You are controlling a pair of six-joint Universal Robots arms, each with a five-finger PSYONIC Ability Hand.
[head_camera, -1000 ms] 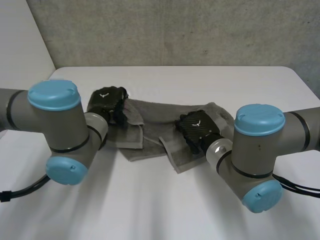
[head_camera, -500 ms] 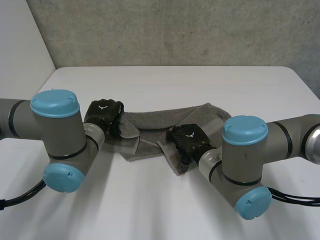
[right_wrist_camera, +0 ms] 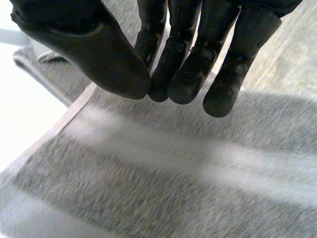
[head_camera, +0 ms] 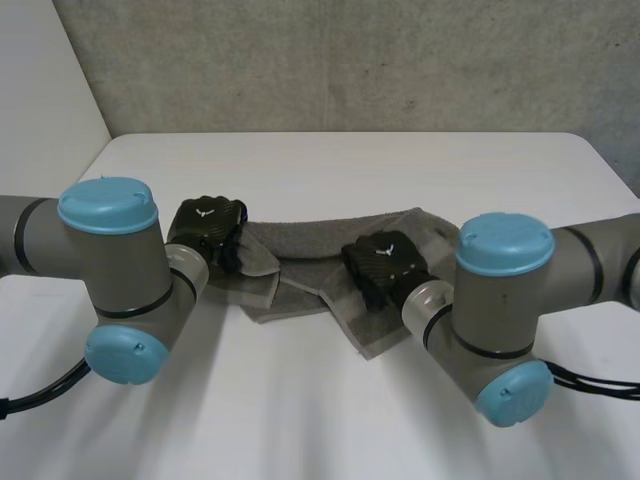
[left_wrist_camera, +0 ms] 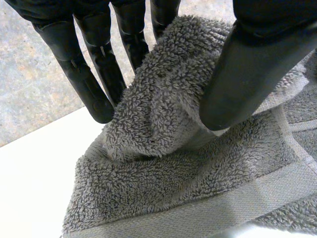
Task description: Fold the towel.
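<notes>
Towel: The grey towel (head_camera: 300, 255) is found in the middle of the white surface (head_camera: 330, 170). It is gathered into a crumpled band between the two hands, and one flap is spread toward the near side.

Left hand: The left hand (head_camera: 205, 222) is closed on the left end of the towel. In the left wrist view a thick fold of the cloth is seen pinched between the thumb and the fingers (left_wrist_camera: 94, 84).

Right hand: The right hand (head_camera: 383, 262) is placed on the right part of the towel, just above the near flap. In its own wrist view it is seen close over the cloth, but whether any cloth is grasped cannot be told.

Change: Compared with one second ago, both hands are brought a little toward the near side and the band is made narrower. Since half a second ago the left hand is almost not moved, while the right hand is shifted slightly back to the right, and the flap is displaced with it.

Meaning: The fold is judged as only begun. The cloth is bunched and not laid flat, and no edge is yet brought over onto another.

Risk: If the right end is not truly held, the towel is likely to be dragged and not folded.
</notes>
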